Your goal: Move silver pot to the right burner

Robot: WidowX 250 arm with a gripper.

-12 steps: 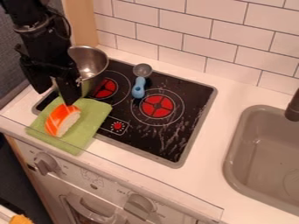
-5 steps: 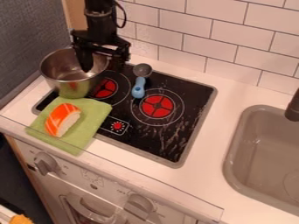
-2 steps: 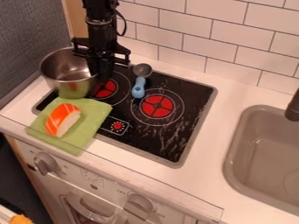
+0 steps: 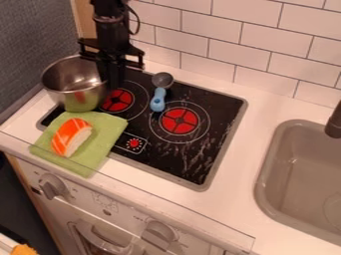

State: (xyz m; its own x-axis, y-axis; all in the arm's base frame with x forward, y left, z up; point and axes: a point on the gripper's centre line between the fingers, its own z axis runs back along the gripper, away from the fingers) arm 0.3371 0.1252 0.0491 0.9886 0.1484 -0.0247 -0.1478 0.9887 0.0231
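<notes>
Silver pot [image 4: 67, 94], one: you have it at the far left of the stove [image 4: 216, 114], just left of the left burner [image 4: 117, 100]. Black gripper [image 4: 110, 82], one: your pincer is closed on the pot's right rim, one finger inside, one outside. Right burner [image 4: 178, 121], one: uncovered, to the right and nearer you. Blue-handled spoon [image 4: 158, 101], one: your obstacle, lying between the two burners towards the far side, across the way from the pot. Green cloth [image 4: 100, 144], one: on your near side of the pot, overlapping the stove's left edge, bearing the orange-and-white sushi [image 4: 71, 136]. Grey sink [image 4: 289, 169], one: at your right.
</notes>
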